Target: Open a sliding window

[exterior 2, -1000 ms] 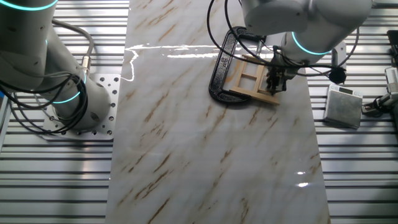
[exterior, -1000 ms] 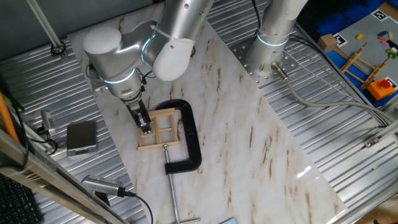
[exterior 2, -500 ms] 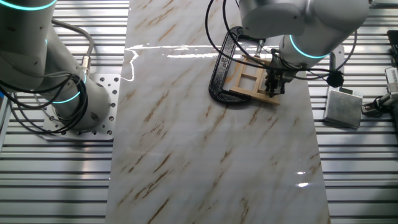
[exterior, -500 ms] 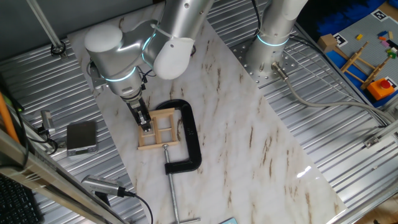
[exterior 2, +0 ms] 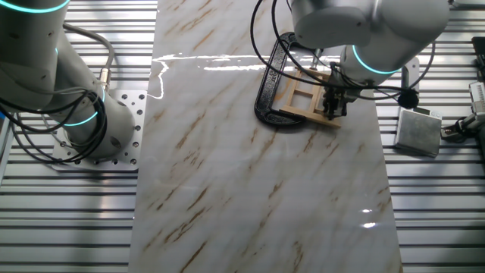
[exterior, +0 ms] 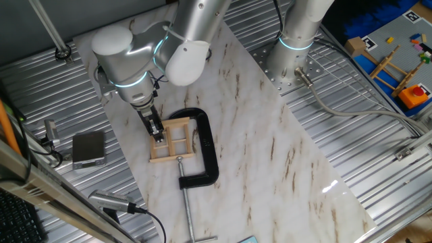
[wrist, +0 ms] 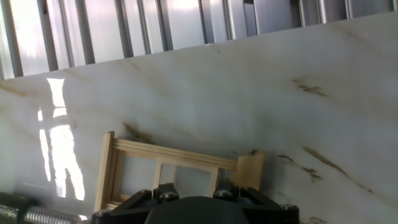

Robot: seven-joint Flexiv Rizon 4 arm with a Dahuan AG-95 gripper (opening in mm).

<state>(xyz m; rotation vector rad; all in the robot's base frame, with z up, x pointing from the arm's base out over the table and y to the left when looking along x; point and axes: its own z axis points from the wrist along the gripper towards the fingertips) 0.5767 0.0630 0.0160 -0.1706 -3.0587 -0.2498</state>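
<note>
Holding almost the same pose as half a second ago, the end effector [exterior: 159, 136] sits at the same edge of the sliding window [exterior: 172, 140]; against the frame from a full second ago, the arm's elbow housing stands slightly higher in one fixed view, and in the other fixed view the end effector [exterior 2: 333, 108] is a touch nearer the frame's outer rail; the window itself has not shifted.

Its fingers reach down onto the light-wood frame at the side away from the C-clamp [exterior: 204, 154]; whether they pinch a rail or only press against it cannot be told, since the fingertips are hidden in the hand view behind the dark body of the end effector; how far apart they stand cannot be told either.

In the hand view the sliding window [wrist: 180, 168] lies flat just ahead of the end effector, its crossbars and a square corner block showing; the clamp's threaded screw [wrist: 43, 217] peeks in beside it at the lower edge.

Beyond the window from the end effector, the black C-clamp [exterior 2: 270, 83] curves around the frame's far side and grips it against the tabletop [exterior: 270, 155]; this is a white marble-patterned slab with brown veins and bright glare patches; around it runs ribbed metal decking [exterior 2: 68, 227]; a small grey box [exterior: 88, 148] lies on the decking close behind the end effector; a second arm's base [exterior: 291, 54] stands well apart.
</note>
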